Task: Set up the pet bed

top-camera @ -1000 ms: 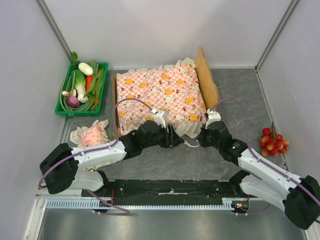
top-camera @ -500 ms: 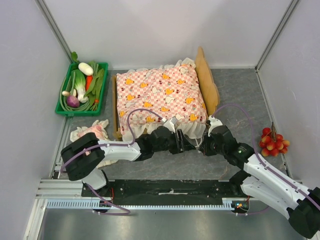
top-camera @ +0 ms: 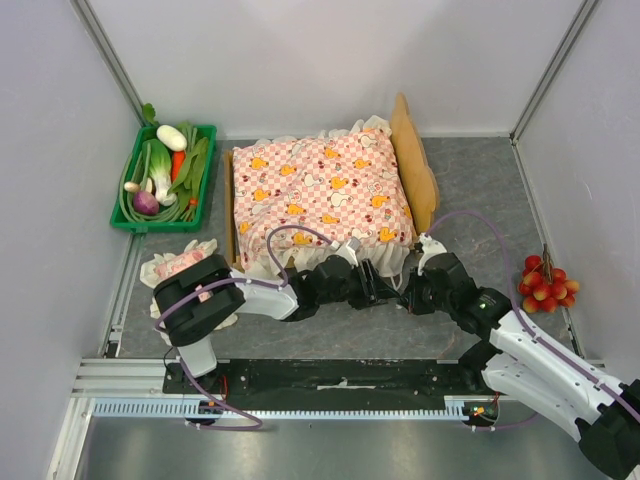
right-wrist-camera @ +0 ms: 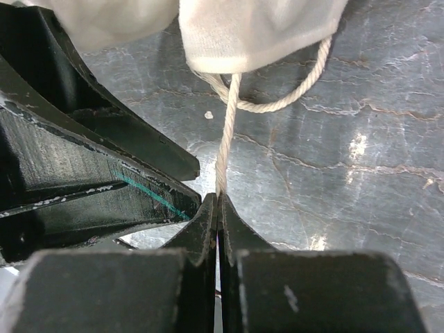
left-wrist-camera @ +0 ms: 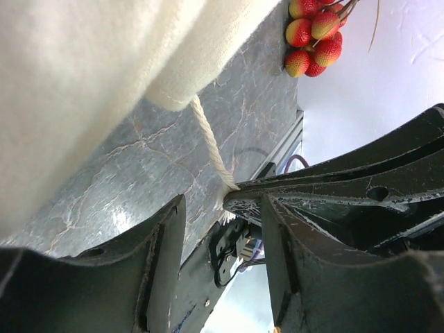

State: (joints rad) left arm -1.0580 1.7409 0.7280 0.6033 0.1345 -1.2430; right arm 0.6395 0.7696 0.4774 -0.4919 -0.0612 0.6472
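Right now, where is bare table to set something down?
Widest free patch: grey table right of the pet bed, beyond the red fruit cluster. A narrow strip runs along the near edge. Crowded: the bed's front, where left hand and right hand meet at the cord; pillow and green tray fill the left.

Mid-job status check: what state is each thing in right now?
pet bed: upright, holds the mattress
mattress: lying in the pet bed
tie cord: taut from the mattress frill
right gripper: shut on tie cord
left gripper: open, empty
pillow: lying outside the pet bed
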